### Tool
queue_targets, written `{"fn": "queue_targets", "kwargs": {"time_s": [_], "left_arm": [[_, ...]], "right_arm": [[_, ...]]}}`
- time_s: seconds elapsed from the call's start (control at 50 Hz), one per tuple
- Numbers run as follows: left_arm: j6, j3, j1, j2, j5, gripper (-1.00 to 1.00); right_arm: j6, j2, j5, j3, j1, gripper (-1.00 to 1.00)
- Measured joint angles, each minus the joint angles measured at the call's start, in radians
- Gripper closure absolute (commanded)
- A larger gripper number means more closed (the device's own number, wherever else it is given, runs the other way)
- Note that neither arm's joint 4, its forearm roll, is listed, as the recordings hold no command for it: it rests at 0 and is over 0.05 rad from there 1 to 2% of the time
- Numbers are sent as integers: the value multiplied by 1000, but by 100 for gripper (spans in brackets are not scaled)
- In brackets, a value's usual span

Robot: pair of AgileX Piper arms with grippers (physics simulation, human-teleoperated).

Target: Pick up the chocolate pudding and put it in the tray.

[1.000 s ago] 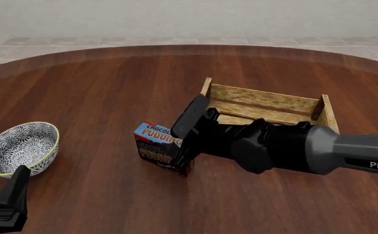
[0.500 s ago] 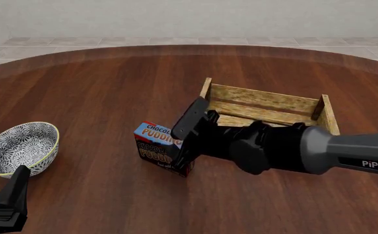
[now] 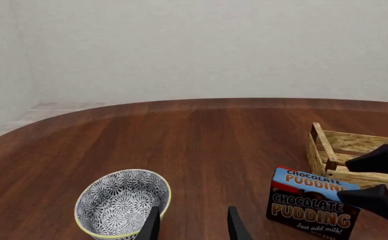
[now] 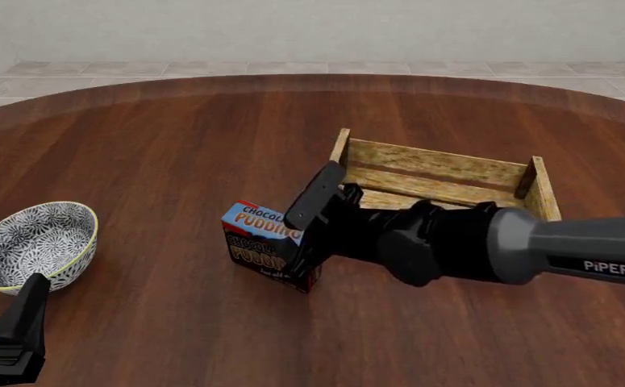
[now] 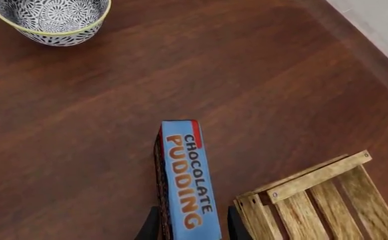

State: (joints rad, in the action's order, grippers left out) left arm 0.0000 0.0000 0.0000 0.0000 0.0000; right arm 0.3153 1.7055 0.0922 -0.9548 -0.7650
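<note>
Step in hand: grasping. The right pincer (image 4: 299,230) has its fingers on either side of the chocolate pudding (image 4: 260,242), one per long face of the carton in the right wrist view. The fingers lie close against both faces, but whether they are pressing cannot be told from these views. The carton stands upright on the surface (image 4: 161,145), on its narrow base, blue top facing up.

Position of the task item: the chocolate pudding (image 5: 187,185) stands just beside the near left corner post of the tray (image 4: 441,165), apart from it, between the tray and the bowl (image 4: 35,242). The bowl is well apart to the left.

Next move, as judged: confirm a firm pinch on the carton, then lift it straight up high enough to clear the tray's slatted wall, carry it right and forward over the tray interior, lower and release. The adjacent corner post is a collision risk if the carton is moved sideways before lifting.

The left pincer (image 3: 192,225) is spread, holds nothing and hovers near the bowl (image 3: 121,202), clear of the work
</note>
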Motion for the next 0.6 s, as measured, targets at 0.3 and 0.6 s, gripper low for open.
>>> {"fn": "queue_targets", "kwargs": {"time_s": [0.3,0.6], "left_arm": [[0,0,0,0,0,-100],[0,0,0,0,0,-100]], "right_arm": [[-8,14,5,-3,3,-100],[-17,26,11,-1,4,-100]]}}
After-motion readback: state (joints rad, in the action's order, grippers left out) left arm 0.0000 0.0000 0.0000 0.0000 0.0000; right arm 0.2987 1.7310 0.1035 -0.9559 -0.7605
